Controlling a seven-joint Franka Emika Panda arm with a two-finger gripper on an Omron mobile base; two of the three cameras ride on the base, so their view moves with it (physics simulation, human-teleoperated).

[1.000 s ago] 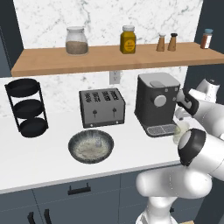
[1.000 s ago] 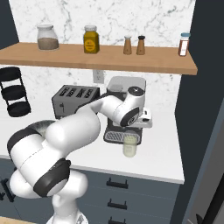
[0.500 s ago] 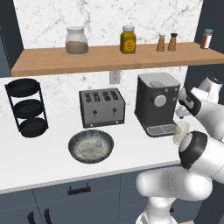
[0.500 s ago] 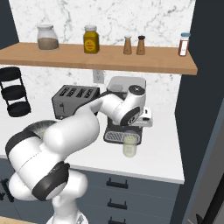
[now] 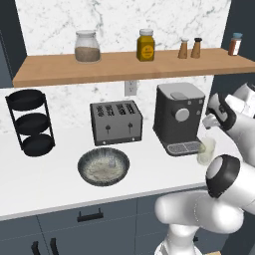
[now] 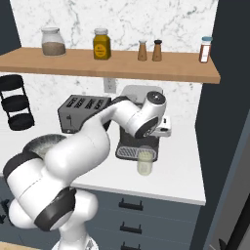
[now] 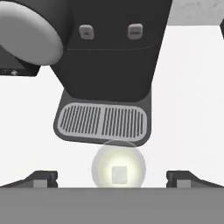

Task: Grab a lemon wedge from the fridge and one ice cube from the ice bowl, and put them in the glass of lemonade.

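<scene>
- White counter point(image 5: 50, 184) below a marble backsplash, wooden shelf point(image 5: 124, 64) across the top of both base views with jars and shakers on it.
- Glass of lemonade point(image 6: 145, 160) stands on the counter right of centre in the right base view, just in front of the coffee machine point(image 5: 178, 117) drip tray; lower right of centre in the left base view.
- Ice cube point(image 7: 118, 174) sits inside the glass, seen from above at bottom centre of the hand view as a pale square in yellow liquid.
- Lemon wedge: cannot make one out in the glass, view too soft to tell.
- Gripper point(image 7: 112, 178) is directly above the glass, jaws spread wide, one dark tip at each lower side of the hand view, nothing between them or held.
- Ice bowl point(image 5: 103, 166) at centre-left low in the left base view, in front of the toaster point(image 5: 115, 122), well apart from the glass.
- Black three-tier rack point(image 5: 31, 122) at far left of the counter.
</scene>
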